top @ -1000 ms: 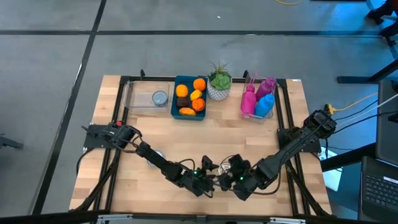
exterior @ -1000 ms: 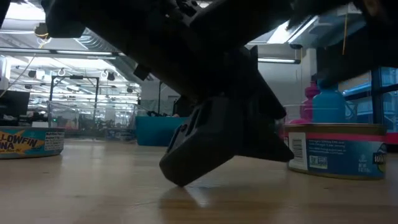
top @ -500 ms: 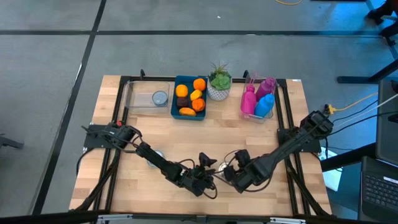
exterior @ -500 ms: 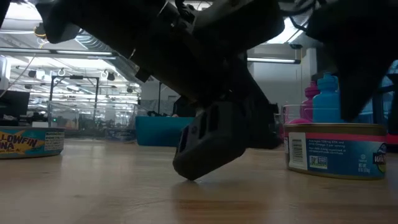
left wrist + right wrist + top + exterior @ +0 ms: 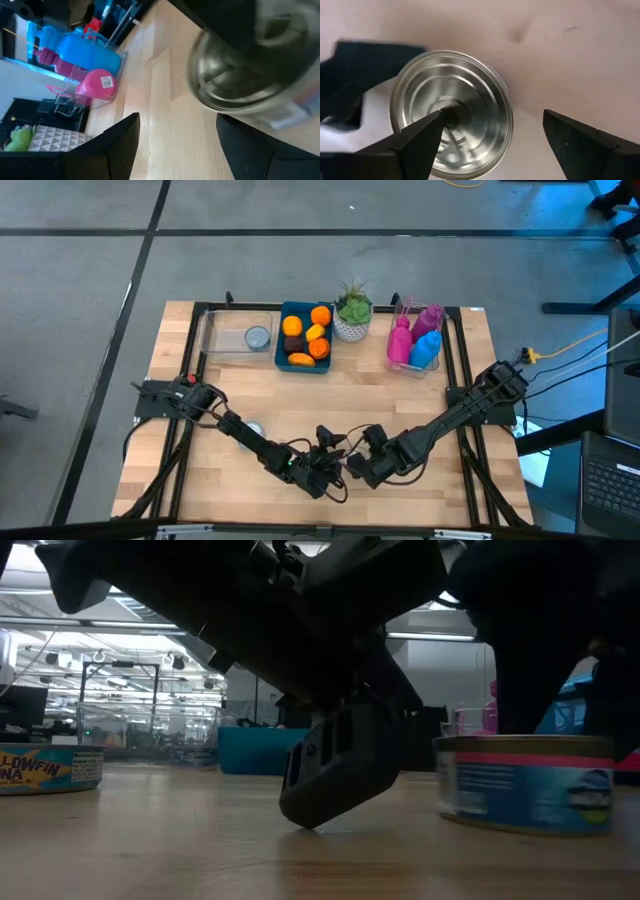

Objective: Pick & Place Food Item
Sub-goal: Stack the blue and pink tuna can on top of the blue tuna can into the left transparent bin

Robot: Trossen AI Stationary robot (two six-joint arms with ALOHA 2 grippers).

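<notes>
Tuna is the likely cargo here. Farthest to the left, a spare tin [image 5: 48,768] with a yellowfin label stands well apart from the potted plant [image 5: 352,310], toward the robot's side of the counter [image 5: 400,395], beside the left arm. Next comes the left hand [image 5: 177,129], also far on the robot's side of the plant and a little left of it. Its fingers are partly spread and grip nothing, with bare wood between them and the target tin just beyond their tips. That tin [image 5: 452,112] sits upright, lid up, roughly in line with the plant on the robot's side and well apart from it. It is a squat metal can, so I judge it rigid, fairly dense for its bulk, and slick on its smooth wall and lid. The sound hold would be across the round side wall, low and centred, not on the rim. Rightmost, the right hand [image 5: 492,117] hovers over the tin with its fingers spread wide and holds nothing. The tin lies off-centre beneath it, close under one finger [image 5: 415,145].
</notes>
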